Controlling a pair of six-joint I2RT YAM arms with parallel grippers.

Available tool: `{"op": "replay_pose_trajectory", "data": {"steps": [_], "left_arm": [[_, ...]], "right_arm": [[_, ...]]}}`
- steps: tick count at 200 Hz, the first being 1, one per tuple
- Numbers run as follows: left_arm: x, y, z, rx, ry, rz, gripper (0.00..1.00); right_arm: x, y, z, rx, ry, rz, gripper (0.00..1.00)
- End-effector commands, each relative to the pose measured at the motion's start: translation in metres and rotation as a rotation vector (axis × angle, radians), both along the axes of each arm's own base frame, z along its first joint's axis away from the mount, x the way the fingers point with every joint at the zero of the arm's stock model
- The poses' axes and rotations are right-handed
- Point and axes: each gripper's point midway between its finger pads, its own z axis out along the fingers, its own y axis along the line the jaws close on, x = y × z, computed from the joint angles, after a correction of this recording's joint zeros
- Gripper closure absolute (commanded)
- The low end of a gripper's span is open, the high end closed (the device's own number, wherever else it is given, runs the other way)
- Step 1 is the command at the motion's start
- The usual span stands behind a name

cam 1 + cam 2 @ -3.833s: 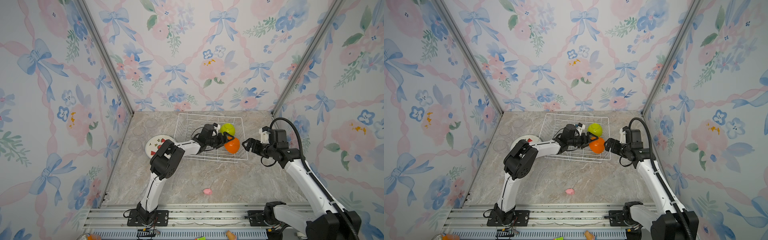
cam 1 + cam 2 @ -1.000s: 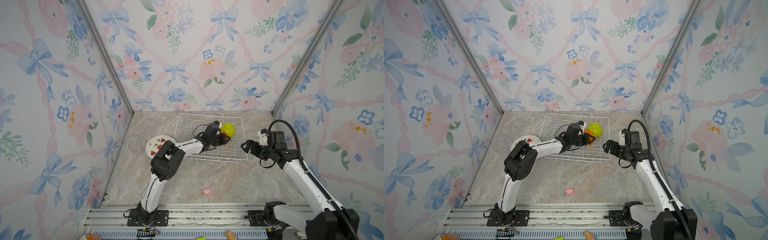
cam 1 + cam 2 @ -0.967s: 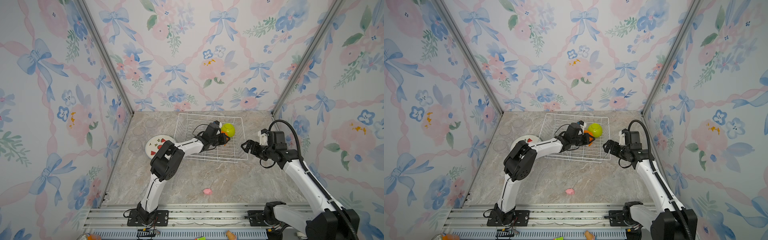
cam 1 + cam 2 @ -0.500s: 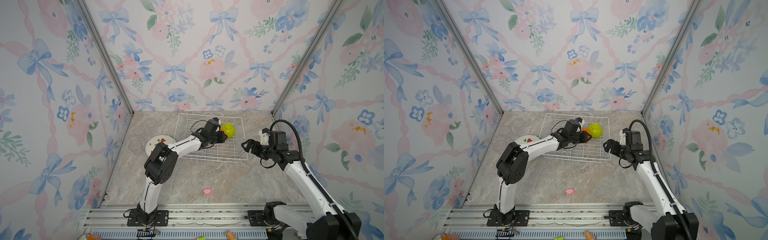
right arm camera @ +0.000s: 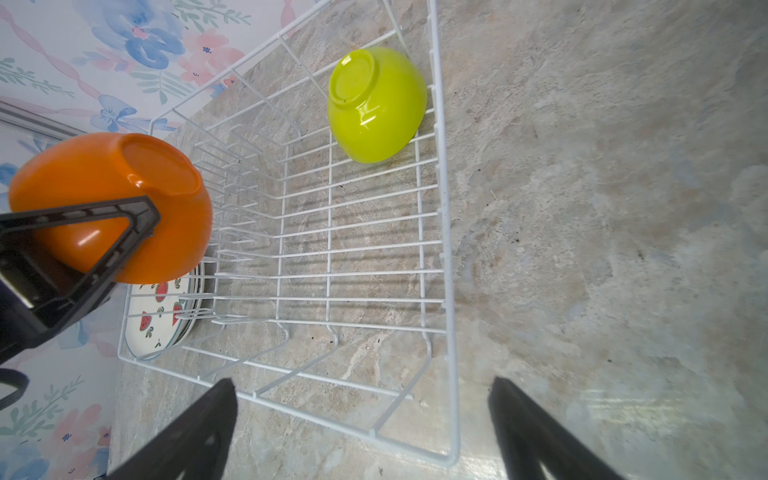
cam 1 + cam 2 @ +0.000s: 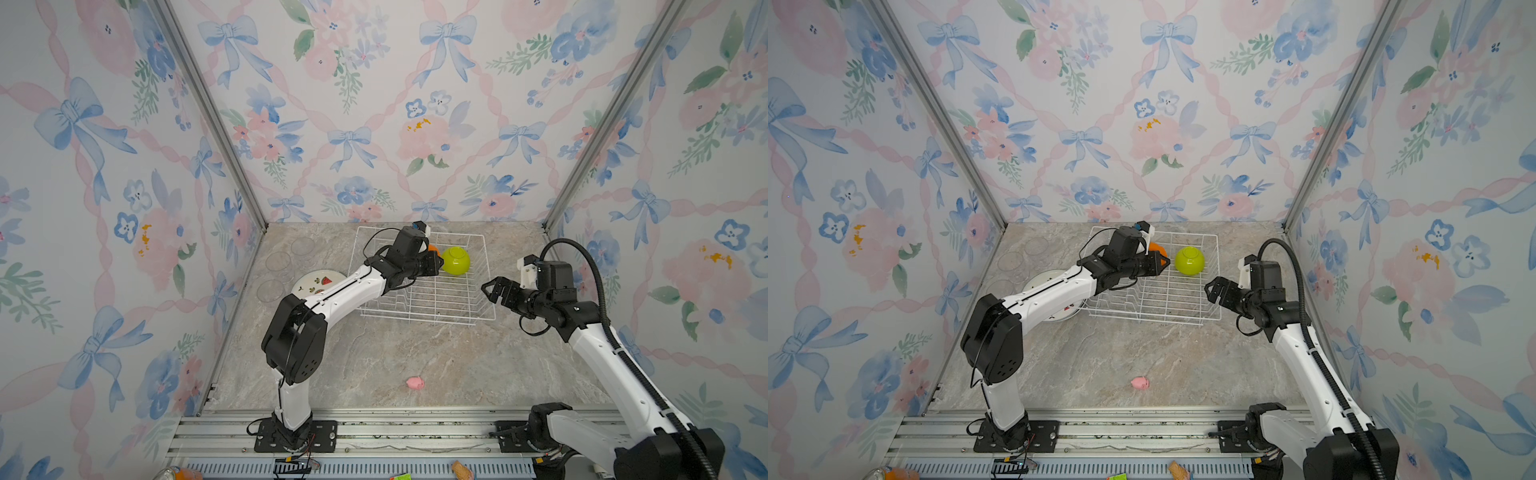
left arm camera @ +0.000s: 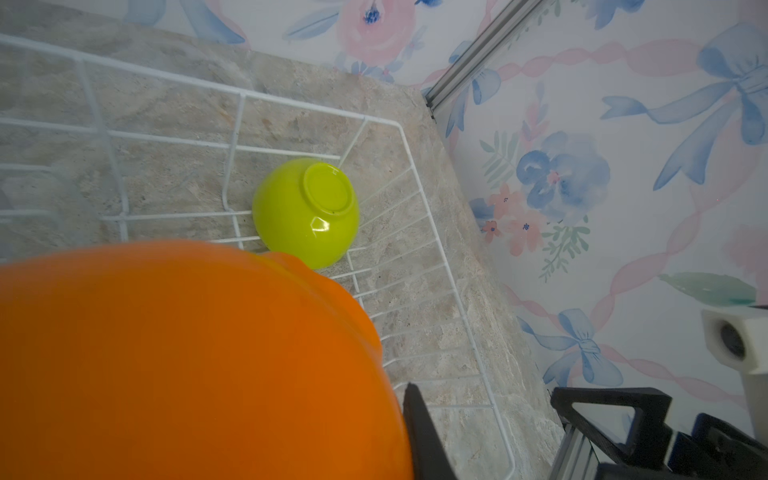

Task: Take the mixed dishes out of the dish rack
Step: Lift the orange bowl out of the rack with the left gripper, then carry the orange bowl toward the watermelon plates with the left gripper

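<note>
Fingers (image 5: 143, 218) of left gripper (image 6: 1163, 262) clamp the orange bowl (image 5: 83, 174) over the dish rack (image 5: 445, 257); right gripper (image 6: 490, 291) fingers apart. Lime-green bowl (image 5: 374, 108) still inside; plates (image 5: 153, 320), glasses (image 6: 278, 262) outside.

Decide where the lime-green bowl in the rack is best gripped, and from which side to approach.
The lime-green bowl lies mouth-down, foot up, beside a side wall of the dish rack. Its dome looks smooth and that wall blocks one side, so probably pinch the rim, coming from the rack's middle.
</note>
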Motion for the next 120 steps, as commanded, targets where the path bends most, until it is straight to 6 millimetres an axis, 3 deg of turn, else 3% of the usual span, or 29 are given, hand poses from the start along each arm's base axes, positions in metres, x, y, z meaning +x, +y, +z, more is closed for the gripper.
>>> {"op": "replay_pose_trajectory", "data": {"steps": [1, 40, 120], "left_arm": [[-0.001, 0.026, 0.031, -0.011, -0.063, 0.026, 1.00], [-0.005, 0.080, 0.047, -0.002, -0.076, 0.116, 1.00], [-0.029, 0.236, 0.040, 0.130, -0.045, 0.461, 1.00]], "right_arm": [[0.004, 0.004, 0.014, 0.015, -0.043, 0.004, 0.03], [0.008, 0.008, 0.019, 0.007, -0.059, 0.020, 0.03], [0.010, -0.003, 0.006, -0.079, -0.041, -0.011, 0.03]]}}
